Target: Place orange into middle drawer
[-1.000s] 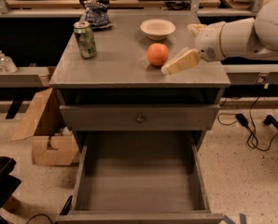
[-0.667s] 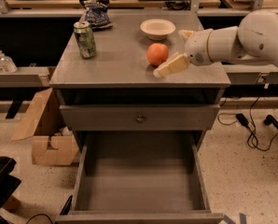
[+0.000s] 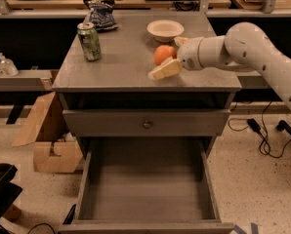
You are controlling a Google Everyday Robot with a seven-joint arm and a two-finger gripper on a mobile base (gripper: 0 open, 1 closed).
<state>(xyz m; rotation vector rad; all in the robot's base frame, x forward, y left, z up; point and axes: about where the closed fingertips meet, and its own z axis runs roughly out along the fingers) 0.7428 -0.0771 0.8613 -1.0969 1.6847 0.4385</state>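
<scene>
Since we only get the one camera view, it all comes from there. We're looking down at a grey cabinet, and the orange (image 3: 163,53) is sitting on the tabletop (image 3: 121,62) toward the right, just in front of the white bowl (image 3: 165,29) and not touching it. The gripper (image 3: 165,58) comes in from the right on a chunky white arm (image 3: 248,45), low over the tabletop, and it's spread wide. One cream finger (image 3: 166,68) lies just in front of the orange and the other pokes out behind it, near the bowl, so the fruit is between them. We can't tell if either finger is actually touching it, and nothing is pinched or lifted.

Over on the left of the tabletop, a green soda can (image 3: 89,41) stands upright, with a blue chip bag (image 3: 99,14) behind it at the back edge.

Lower down, the middle drawer (image 3: 148,191) is pulled all the way out, with a bare floor and tall side walls. Right above it is a drawer front with a small round knob (image 3: 146,124), and that one's closed. We can see a cardboard box (image 3: 45,140) on the floor to the left, and some cables (image 3: 262,135) on the right.
</scene>
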